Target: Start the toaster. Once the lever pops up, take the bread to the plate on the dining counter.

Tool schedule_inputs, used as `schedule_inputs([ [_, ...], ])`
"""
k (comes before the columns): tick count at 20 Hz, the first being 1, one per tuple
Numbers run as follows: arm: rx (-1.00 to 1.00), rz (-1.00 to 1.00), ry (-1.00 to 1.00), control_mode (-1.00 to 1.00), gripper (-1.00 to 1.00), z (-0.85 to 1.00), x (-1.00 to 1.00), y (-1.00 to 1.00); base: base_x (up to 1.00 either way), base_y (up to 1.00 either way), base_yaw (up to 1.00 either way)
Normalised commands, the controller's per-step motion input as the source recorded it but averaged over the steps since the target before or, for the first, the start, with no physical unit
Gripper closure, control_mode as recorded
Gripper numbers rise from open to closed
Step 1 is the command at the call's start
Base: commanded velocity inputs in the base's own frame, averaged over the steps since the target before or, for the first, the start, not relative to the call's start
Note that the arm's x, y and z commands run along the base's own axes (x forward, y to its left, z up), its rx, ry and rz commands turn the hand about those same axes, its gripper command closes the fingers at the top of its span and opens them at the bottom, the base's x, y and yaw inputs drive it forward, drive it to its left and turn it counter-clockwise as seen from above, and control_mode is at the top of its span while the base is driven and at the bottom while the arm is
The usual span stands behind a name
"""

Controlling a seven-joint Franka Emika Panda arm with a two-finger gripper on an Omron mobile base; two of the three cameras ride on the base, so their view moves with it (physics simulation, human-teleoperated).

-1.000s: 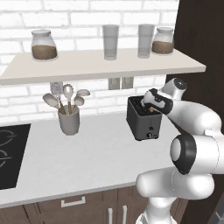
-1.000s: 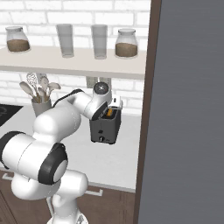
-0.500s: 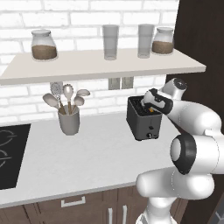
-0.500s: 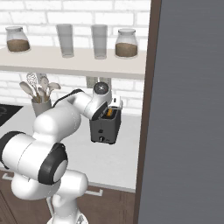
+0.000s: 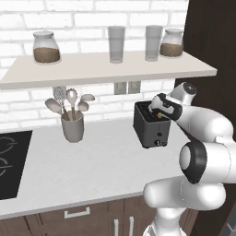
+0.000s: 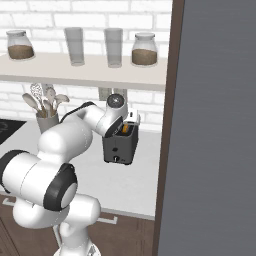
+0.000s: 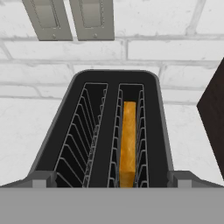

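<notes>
The small boxy dark grey-black toaster (image 5: 151, 125) stands on the pale surface (image 5: 92, 166) at the foot of the white brick wall, to the right of the grey cup of utensils (image 5: 73, 126) and below the long shelf (image 5: 106, 69) that carries jars and glasses. The white arm's two-finger gripper (image 5: 156, 107) hangs directly over the toaster's top, its fingers spread wide apart and clamped on nothing. In the hand view the toaster (image 7: 114, 131) lies straight ahead of the fingers, its two slots running lengthwise away from the camera toward the wall. The square slice of light tan bread (image 7: 127, 142) sits edge-up in the right-hand slot of that view, its long edge parallel to the slot, sunk between the wire guides; the left-hand slot is bare. From the right base view the bread (image 6: 124, 129) shows as a small orange edge in the toaster (image 6: 120, 146) just beneath the hand. The relation that governs the coming move is judged to be this alignment: the thin face of the slice lies along the slot axis, so the fingers would need to straddle the slice across its thickness, slightly right of the hand's centre line. The lever's position cannot be made out, so whether toasting has been started is uncertain.
</notes>
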Motion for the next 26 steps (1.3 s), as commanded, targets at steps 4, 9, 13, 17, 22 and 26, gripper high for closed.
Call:
schedule_inputs([
  [4, 0.00, 0.00, 0.00, -1.00, -1.00, 0.00, 0.00, 0.00, 0.00, 0.00, 0.00],
  [9, 0.00, 0.00, 0.00, -1.00, -1.00, 0.00, 0.00, 0.00, 0.00, 0.00, 0.00],
  [13, 0.00, 0.00, 0.00, -1.00, -1.00, 0.00, 0.00, 0.00, 0.00, 0.00, 0.00],
  [17, 0.00, 0.00, 0.00, -1.00, -1.00, 0.00, 0.00, 0.00, 0.00, 0.00, 0.00],
  [22, 0.00, 0.00, 0.00, -1.00, -1.00, 0.00, 0.00, 0.00, 0.00, 0.00, 0.00],
  [26, 0.00, 0.00, 0.00, -1.00, -1.00, 0.00, 0.00, 0.00, 0.00, 0.00, 0.00],
])
